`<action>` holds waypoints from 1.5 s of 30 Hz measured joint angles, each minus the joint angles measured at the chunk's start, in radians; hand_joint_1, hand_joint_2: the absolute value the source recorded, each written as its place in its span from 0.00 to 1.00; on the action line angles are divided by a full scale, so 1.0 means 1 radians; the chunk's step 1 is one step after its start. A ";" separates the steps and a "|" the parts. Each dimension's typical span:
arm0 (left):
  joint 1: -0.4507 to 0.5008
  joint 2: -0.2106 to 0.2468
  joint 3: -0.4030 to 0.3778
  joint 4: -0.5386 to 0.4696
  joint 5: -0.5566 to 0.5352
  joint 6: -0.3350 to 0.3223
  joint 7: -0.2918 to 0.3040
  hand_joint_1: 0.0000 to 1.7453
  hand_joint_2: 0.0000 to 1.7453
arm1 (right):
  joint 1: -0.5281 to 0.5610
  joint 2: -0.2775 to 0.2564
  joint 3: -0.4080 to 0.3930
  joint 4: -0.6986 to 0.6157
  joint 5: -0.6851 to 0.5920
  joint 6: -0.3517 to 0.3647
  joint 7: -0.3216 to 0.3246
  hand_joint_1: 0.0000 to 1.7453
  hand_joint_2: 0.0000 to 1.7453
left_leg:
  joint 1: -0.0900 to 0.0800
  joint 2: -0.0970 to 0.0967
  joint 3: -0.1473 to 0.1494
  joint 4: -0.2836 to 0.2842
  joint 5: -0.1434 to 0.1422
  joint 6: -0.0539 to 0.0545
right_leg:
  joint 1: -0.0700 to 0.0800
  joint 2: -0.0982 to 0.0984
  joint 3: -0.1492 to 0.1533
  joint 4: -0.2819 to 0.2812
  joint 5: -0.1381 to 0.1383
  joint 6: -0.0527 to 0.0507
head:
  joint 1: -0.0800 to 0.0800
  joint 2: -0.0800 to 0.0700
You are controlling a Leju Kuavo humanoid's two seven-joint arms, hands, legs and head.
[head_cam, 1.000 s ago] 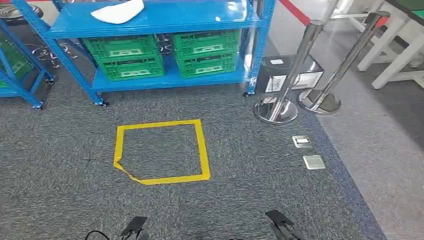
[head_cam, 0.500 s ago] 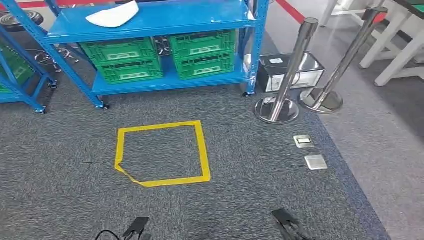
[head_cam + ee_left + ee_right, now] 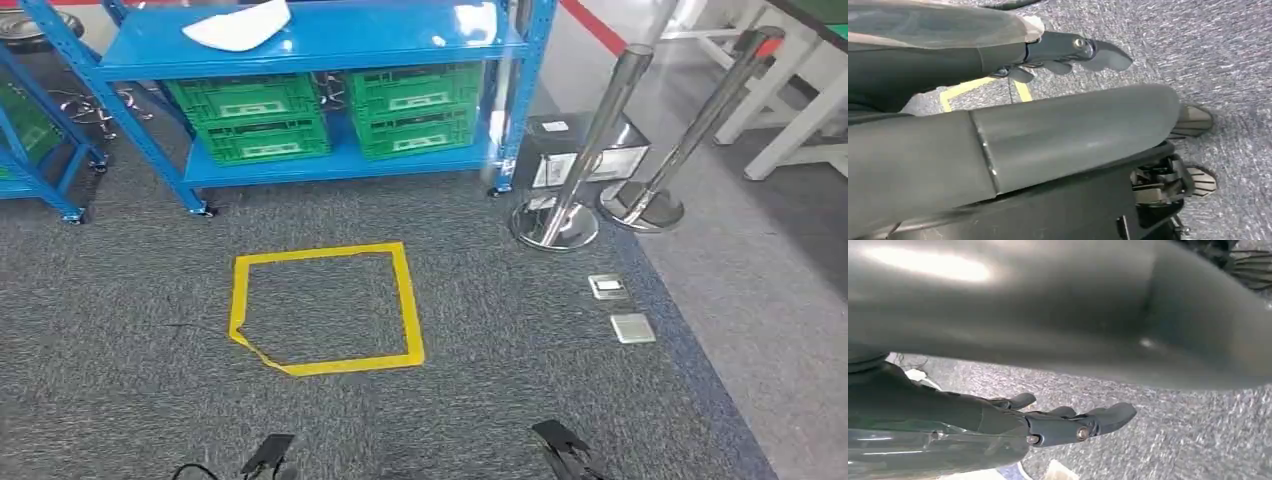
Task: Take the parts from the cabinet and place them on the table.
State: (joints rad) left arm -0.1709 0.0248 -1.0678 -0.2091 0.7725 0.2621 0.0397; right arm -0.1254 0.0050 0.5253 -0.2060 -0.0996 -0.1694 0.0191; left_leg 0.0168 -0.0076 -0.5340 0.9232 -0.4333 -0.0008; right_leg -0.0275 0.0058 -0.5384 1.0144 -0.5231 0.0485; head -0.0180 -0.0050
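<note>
Facing the blue steel cabinet [image 3: 320,40] far ahead, I hang left hand [image 3: 1068,52] and right hand [image 3: 1068,425] slack, fingers apart, holding nothing; its white curved part [image 3: 238,25] lies on the top shelf.

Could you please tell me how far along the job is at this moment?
Done: nothing shows placed; the table top is mostly out of view. In hand: the left hand and right hand hang, holding nothing. Left: a white part lies on the blue cabinet. This fits before a fetch or between fetches.
</note>
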 joint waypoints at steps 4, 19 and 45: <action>0.002 0.000 0.000 0.000 0.000 0.000 0.000 0.00 0.00 | 0.002 0.000 0.000 0.000 -0.001 -0.003 -0.006 0.00 0.00 | -0.002 -0.008 0.001 0.001 -0.004 0.002 | -0.001 0.000 -0.139 0.271 -0.096 0.004 | 0.008 0.000; -0.005 0.003 0.000 0.000 0.000 -0.001 0.001 0.00 0.00 | -0.042 -0.005 -0.002 -0.001 -0.033 -0.019 -0.037 0.00 0.00 | 0.007 -0.001 -0.179 0.378 -0.168 -0.058 | 0.015 -0.038 0.012 -0.047 0.048 -0.050 | -0.030 0.000; -0.007 0.004 0.000 0.000 0.000 -0.002 0.002 0.00 0.00 | -0.047 -0.008 -0.001 -0.003 -0.037 -0.021 -0.037 0.00 0.00 | -0.004 -0.089 -0.023 0.045 -0.013 -0.039 | 0.007 0.049 0.013 -0.050 0.062 -0.046 | 0.002 0.000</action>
State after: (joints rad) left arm -0.1777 0.0290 -1.0677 -0.2094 0.7725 0.2598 0.0412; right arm -0.1727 -0.0027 0.5241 -0.2094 -0.1366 -0.1900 -0.0176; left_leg 0.0130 -0.0965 -0.5567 0.9679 -0.4463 -0.0396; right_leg -0.0203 0.0551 -0.5256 0.9641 -0.4610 0.0023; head -0.0164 -0.0050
